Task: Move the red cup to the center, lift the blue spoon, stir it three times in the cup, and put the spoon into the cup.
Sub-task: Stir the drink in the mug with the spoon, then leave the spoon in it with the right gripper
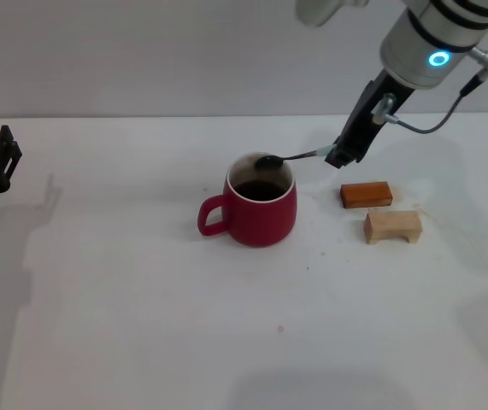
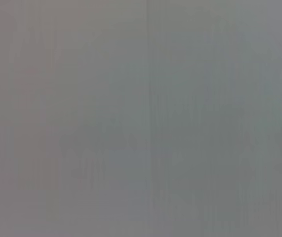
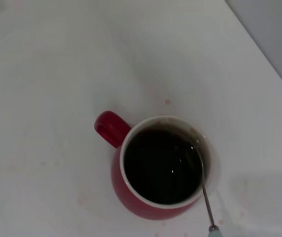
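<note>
The red cup (image 1: 261,209) sits mid-table, handle pointing left, dark liquid inside. The blue spoon (image 1: 293,157) has its bowl over the far rim, its handle pinched by the right gripper (image 1: 341,157), whose arm slants down from upper right. The left gripper (image 1: 2,154) rests at the far left; it is open.

Right of red cup (image 1: 261,212): orange-brown block (image 1: 366,195), tan block (image 1: 392,226) obstruct; table (image 1: 124,325) left, front open
</note>
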Robot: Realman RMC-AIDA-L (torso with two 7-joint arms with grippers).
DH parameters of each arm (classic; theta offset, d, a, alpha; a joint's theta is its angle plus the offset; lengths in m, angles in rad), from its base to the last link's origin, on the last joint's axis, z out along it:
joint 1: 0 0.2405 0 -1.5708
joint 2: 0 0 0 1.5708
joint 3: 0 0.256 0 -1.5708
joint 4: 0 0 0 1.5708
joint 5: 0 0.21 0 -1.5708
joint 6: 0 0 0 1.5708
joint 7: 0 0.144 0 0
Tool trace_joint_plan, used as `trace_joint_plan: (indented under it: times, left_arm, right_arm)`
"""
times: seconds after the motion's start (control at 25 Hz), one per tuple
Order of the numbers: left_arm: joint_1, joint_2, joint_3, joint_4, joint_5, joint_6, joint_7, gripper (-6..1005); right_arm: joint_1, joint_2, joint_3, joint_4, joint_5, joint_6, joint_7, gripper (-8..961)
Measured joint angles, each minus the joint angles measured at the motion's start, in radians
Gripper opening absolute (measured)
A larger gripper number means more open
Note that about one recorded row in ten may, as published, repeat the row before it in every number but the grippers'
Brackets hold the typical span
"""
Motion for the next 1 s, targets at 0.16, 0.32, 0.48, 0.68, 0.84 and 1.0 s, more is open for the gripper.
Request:
trace_joint_plan:
  times: [0.16,0.32,0.48,0.68,0.84,1.0]
  left_arm:
    - [0.006,-0.001,0.001,0.0,0.0,-0.001,0.0,847]
    - [0.013,-0.001,0.001,0.0,0.0,0.0,-0.002,847]
    - [0.02,-0.002,0.002,0.0,-0.003,0.001,-0.008,847]
    - [0.023,-0.002,0.002,0.0,-0.003,-0.001,-0.022,847]
    - [0.024,-0.002,0.002,0.0,-0.004,-0.003,-0.026,847]
    - [0.024,-0.002,0.002,0.0,-0.004,-0.004,-0.027,847]
  right_arm:
    - [0.02,0.009,0.0,-0.06,0.0,-0.038,-0.023,132]
    - [0.036,0.024,-0.003,-0.101,-0.009,-0.076,-0.041,132]
    - [0.045,0.033,-0.02,-0.128,-0.011,-0.116,-0.047,132]
    - [0.056,0.044,-0.024,-0.159,-0.011,-0.156,-0.051,133]
    - [0.061,0.048,-0.035,-0.176,-0.011,-0.17,-0.053,133]
    - [0.064,0.056,-0.051,-0.186,-0.011,-0.174,-0.054,133]
